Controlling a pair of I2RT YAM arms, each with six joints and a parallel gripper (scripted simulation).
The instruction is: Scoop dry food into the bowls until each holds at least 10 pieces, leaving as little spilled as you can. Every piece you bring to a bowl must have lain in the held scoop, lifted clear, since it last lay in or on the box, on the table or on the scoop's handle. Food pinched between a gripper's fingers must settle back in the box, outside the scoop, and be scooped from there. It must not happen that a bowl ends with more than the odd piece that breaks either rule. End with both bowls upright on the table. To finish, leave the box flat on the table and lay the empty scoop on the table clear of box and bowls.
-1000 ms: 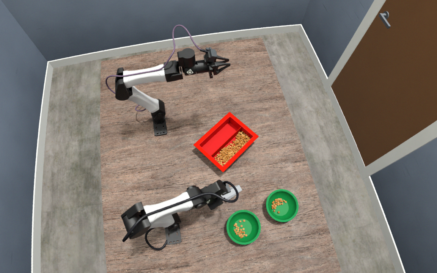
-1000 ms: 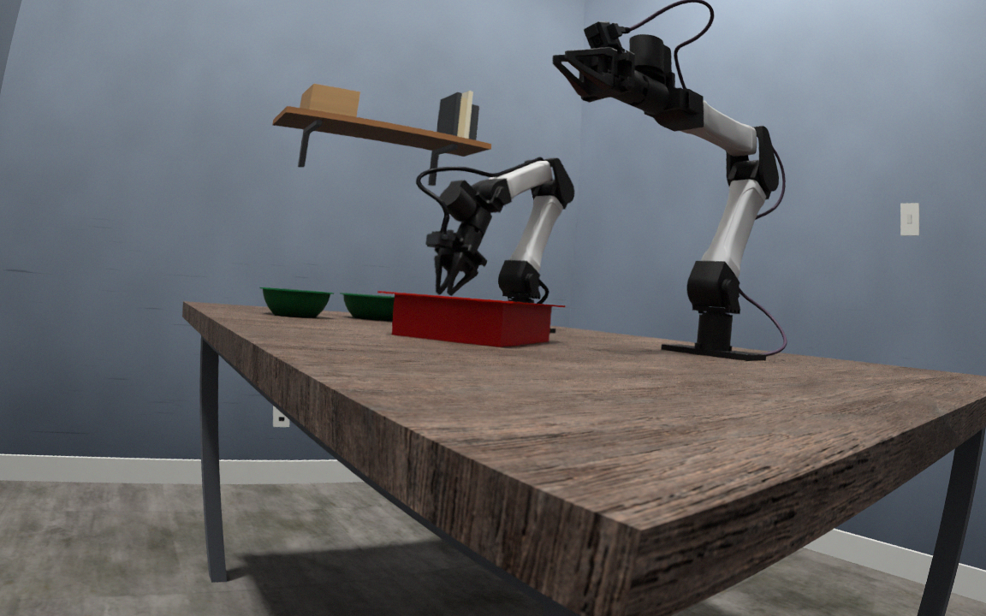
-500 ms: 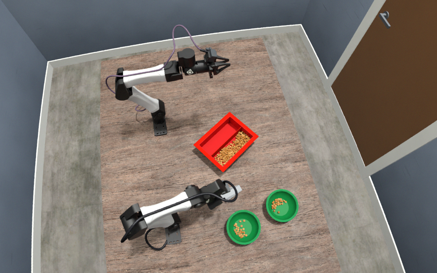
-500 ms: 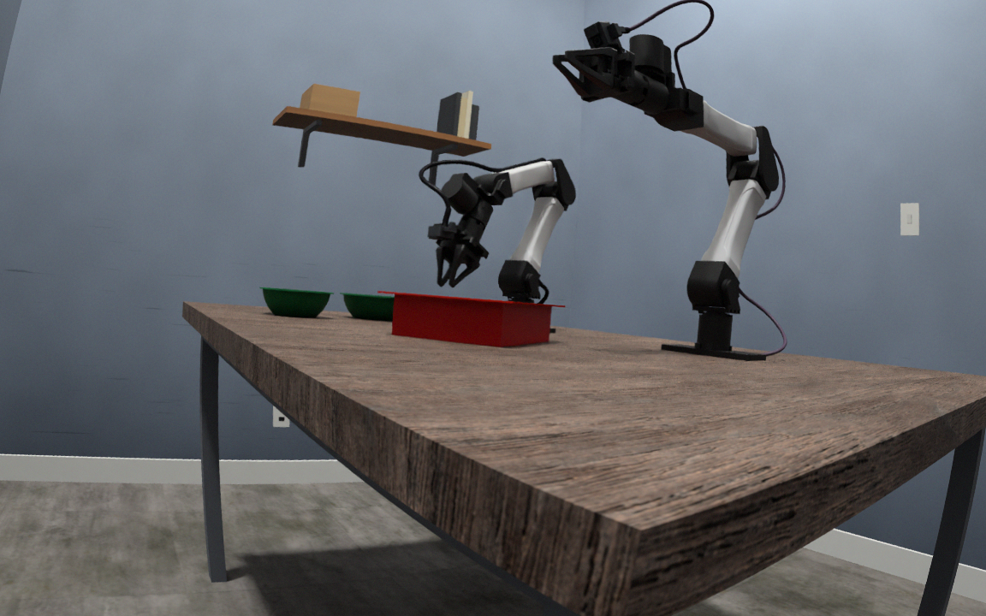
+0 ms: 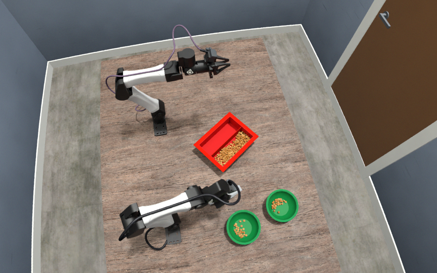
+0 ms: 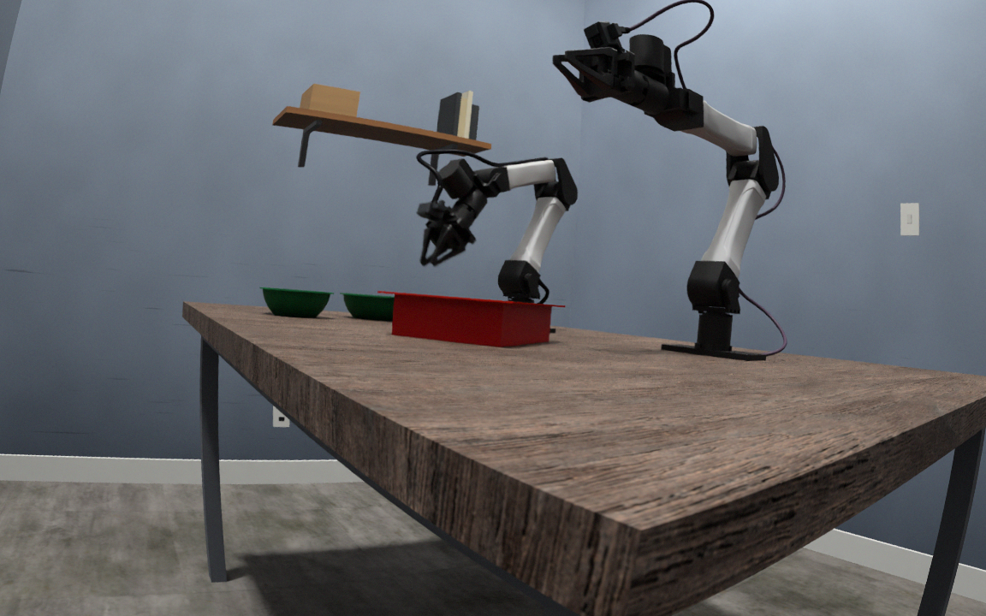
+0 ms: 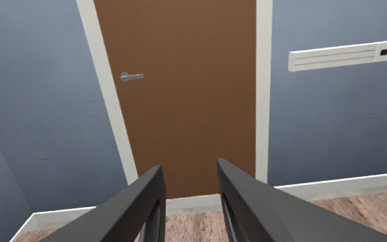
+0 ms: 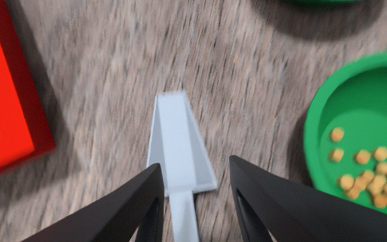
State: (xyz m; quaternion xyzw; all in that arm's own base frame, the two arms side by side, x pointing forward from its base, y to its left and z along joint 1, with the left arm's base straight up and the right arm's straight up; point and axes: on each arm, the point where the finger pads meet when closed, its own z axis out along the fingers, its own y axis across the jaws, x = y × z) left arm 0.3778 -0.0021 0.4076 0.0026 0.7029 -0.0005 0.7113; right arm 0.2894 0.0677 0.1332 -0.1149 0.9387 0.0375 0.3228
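White-and-black arms trail looping purple and black cables.
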